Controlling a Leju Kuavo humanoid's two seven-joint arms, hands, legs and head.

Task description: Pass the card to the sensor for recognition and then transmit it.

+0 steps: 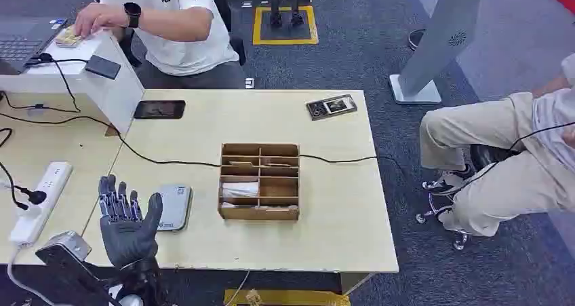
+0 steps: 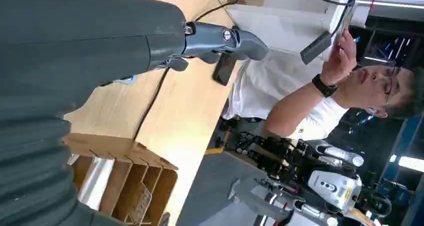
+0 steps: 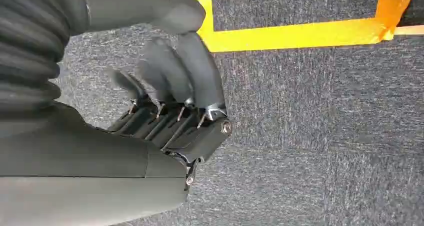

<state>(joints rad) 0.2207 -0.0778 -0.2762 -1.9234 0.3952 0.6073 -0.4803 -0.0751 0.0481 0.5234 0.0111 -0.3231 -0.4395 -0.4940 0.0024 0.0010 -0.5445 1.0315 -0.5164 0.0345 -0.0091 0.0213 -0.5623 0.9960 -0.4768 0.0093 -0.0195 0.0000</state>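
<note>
The only writing I can read is a small "FILA" logo on the white shirt of the person (image 1: 177,21) sitting behind the table; the print on other things is too small to read.

The left hand (image 1: 127,224) is raised above the near left part of the light wooden table (image 1: 325,211), with the fingers spread and upright and nothing in them. Just beside it, toward the middle, a flat grey sensor pad (image 1: 175,207) lies on the table. The right hand (image 3: 170,90) hangs over grey carpet near a strip of yellow tape (image 3: 300,35); its fingers are curled in and hold nothing.

In the middle of the table stands a brown wooden organizer box (image 1: 260,182) with several compartments. Pale, flat things lie in some of them, but I cannot tell if one is the card. A black cable (image 1: 169,162) runs across the table to the back of the box. A black phone (image 1: 159,109) lies near the far left edge, and a small framed card-like item (image 1: 331,106) near the far edge.

On the left there is a white box (image 1: 102,82), a laptop (image 1: 20,48) and a white power strip (image 1: 41,201). The person's hand (image 1: 95,20), with a black watch on the wrist, rests on the white box. A second person (image 1: 502,157) in beige trousers sits at the right.
</note>
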